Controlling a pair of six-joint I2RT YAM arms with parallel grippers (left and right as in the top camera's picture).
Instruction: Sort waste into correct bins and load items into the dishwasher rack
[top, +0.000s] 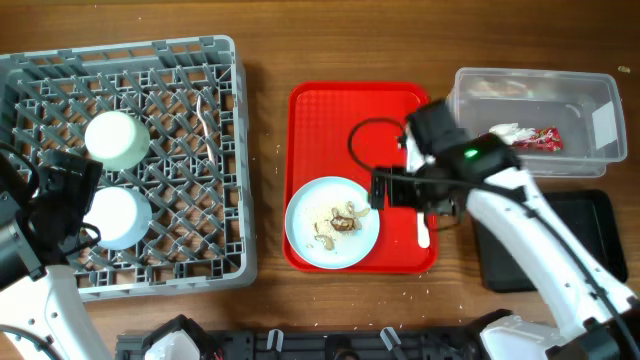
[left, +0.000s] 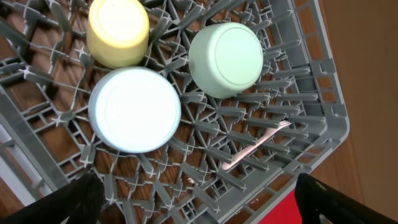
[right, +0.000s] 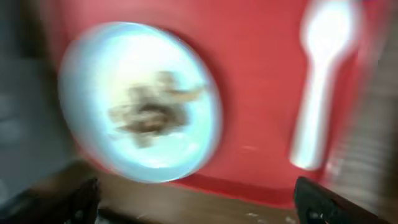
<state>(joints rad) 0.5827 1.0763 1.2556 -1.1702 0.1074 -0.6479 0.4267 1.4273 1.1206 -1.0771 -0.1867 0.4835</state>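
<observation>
Two hands, both spread wide, empty: right hand (right: 199, 208) over the red tray (top: 330, 110), near its pale blue plate (top: 305, 235) with food scraps (top: 340, 220), white spoon (top: 423, 232) on tray's right side; left hand (left: 199, 205) over dishwasher rack (top: 200, 100), left of tray. Rack carries yellow cup (left: 118, 31), mint-green bowl (left: 225, 59), pale blue bowl (left: 135, 109), all upturned, and one cutlery piece (left: 255, 146). Tissue (top: 510, 132) and wrapper (top: 545, 140) in clear tub (top: 600, 90), right of tray.

My right arm (top: 540, 225) reaches in from the red tray's (top: 325, 125) lower right. My right tool (top: 385, 188) hangs over the tray's middle, jaws spread wide. My left arm (top: 25, 300) stands well left of it, left tool (top: 62, 195) likewise spread wide.
</observation>
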